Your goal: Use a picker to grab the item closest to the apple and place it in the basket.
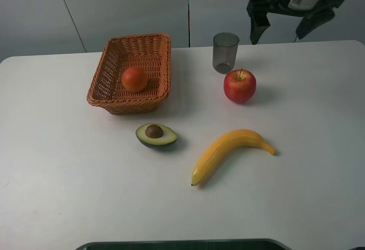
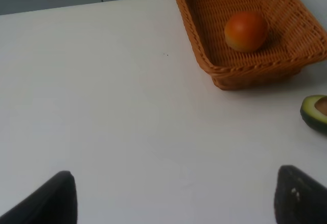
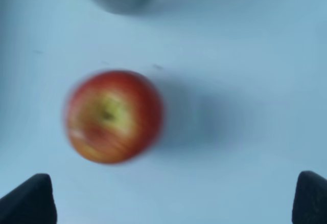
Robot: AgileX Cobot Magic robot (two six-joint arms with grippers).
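**Target.** The item nearest the apple [image 1: 239, 86] is the grey cup [image 1: 226, 52]. It stands upright on the table [image 1: 57, 176], just behind the apple and apart from it by a narrow gap. The basket [image 1: 159, 61] lies to its left and already contains a round orange fruit [image 1: 134, 79].

**Grippers.** The right gripper [image 1: 278, 36] hangs above the table, to the right of the cup and nearer the front, jaws spread wide, holding nothing. The left gripper [image 2: 173, 201] is also spread apart and empty, low over bare table near the basket.

**Hazards.**
- Apple contact. With the jaws this wide and the apple so near, a finger coming down on the apple side may strike it and send it rolling.
- Wrong target. The right wrist view is centred on the apple, with the cup only at its edge. That view is blurred, so alignment probably cannot be judged from it.
- Tipping. The cup is tall and smooth, so an off-centre or high grip may topple it or let it slip.
- Placement. A cup released onto the fruit may settle tilted or fall over the rim.
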